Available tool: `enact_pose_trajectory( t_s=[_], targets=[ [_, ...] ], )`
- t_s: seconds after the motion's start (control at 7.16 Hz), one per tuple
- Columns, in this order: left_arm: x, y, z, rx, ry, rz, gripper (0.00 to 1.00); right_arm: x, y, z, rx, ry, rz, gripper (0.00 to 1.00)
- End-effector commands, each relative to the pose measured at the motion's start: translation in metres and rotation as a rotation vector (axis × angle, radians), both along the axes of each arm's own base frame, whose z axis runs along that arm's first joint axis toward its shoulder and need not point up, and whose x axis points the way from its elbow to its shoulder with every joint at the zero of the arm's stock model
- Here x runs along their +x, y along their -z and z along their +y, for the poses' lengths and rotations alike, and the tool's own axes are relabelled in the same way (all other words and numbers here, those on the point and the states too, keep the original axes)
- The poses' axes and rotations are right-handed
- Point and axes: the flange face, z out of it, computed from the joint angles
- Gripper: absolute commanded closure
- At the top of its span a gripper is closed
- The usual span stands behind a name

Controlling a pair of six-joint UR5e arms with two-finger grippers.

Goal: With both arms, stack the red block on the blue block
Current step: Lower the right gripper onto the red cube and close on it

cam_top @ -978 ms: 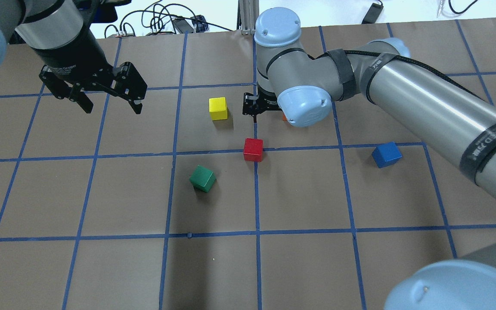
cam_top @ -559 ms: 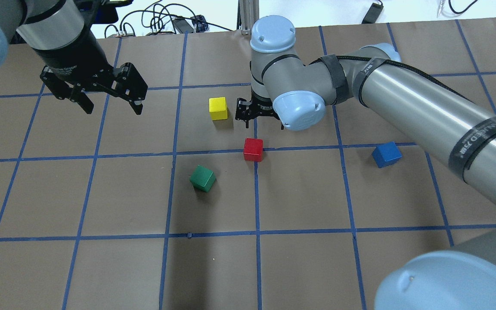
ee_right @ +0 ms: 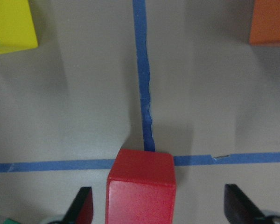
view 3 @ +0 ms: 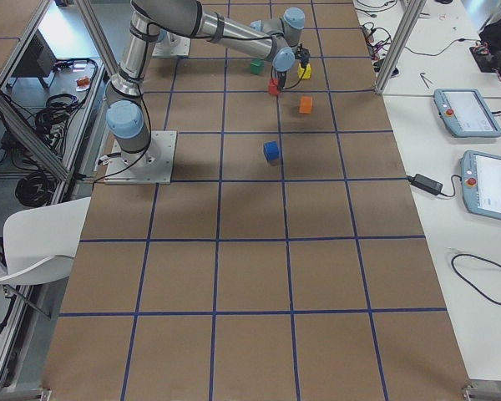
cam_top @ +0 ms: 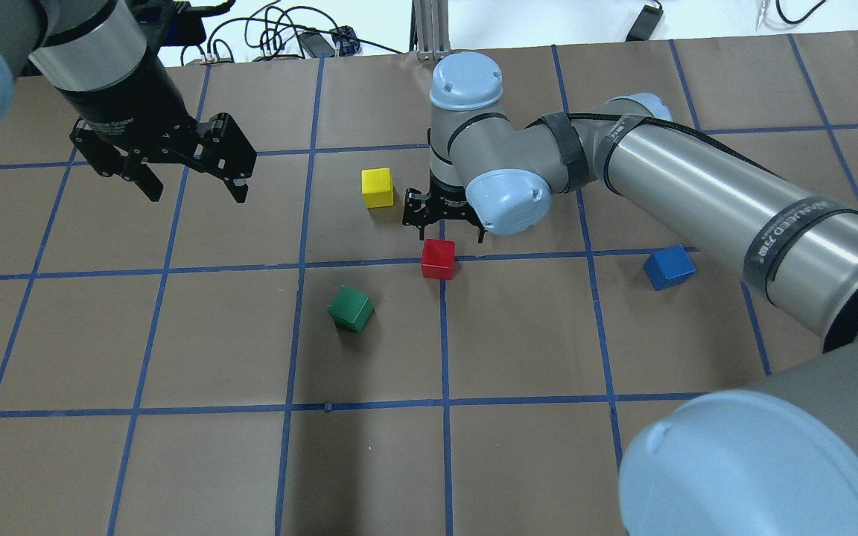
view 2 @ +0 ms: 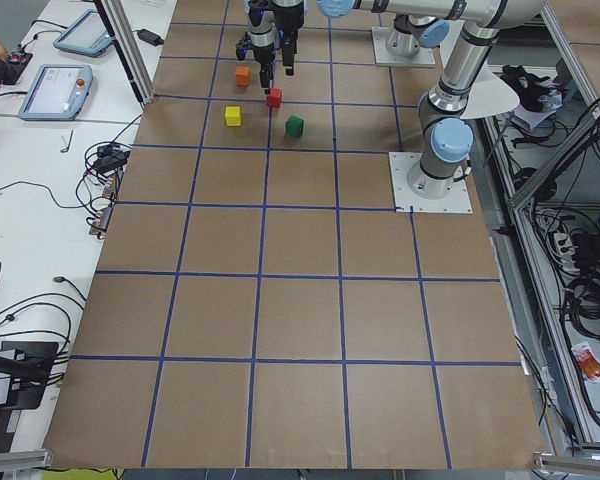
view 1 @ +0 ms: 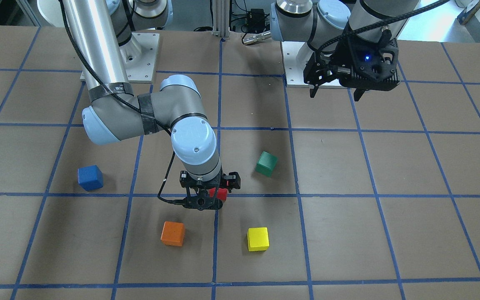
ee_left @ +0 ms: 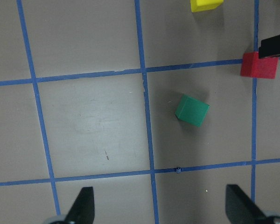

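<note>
going by the overhead cam, with 12 o'clock pointing away from the robot: nearest on the brown tabletop is the green block, turned askew to the grid, at about 8 o'clock from the red block. the red block sits right on a crossing of the blue tape lines, and the blue block is well apart from it, out at 3 o'clock. the right gripper hangs over the red block's far edge with its fingers apart. in the wrist cam the block lines up in the gap between them without touching either. past that, the yellow block is at 11 o'clock and the orange block at 1. the left gripper is way off at 10 o'clock, up above the tabletop, fingers spread wide.
</note>
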Motion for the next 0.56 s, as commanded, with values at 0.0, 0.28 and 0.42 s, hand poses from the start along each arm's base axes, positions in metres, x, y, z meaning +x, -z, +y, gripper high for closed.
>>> enact_pose_trajectory(
  t_s=[0.0, 0.28, 0.42],
  targets=[
    [-0.0012, -0.0001, 0.0009, -0.002, 0.003, 0.0, 0.0, 0.0085, 0.0132, 0.0037, 0.022, -0.011, -0.008, 0.0],
    [-0.0013, 0.0012, -0.0003, -0.001, -0.002, 0.0, 0.0, 0.0086, 0.0194, 0.0035, 0.034, 0.001, -0.003, 0.0],
    [-0.0021, 0.0003, -0.0004, -0.004, -0.001, 0.001, 0.0, 0.0089, 0.0202, 0.0033, 0.039, 0.04, 0.0, 0.0]
  ],
)
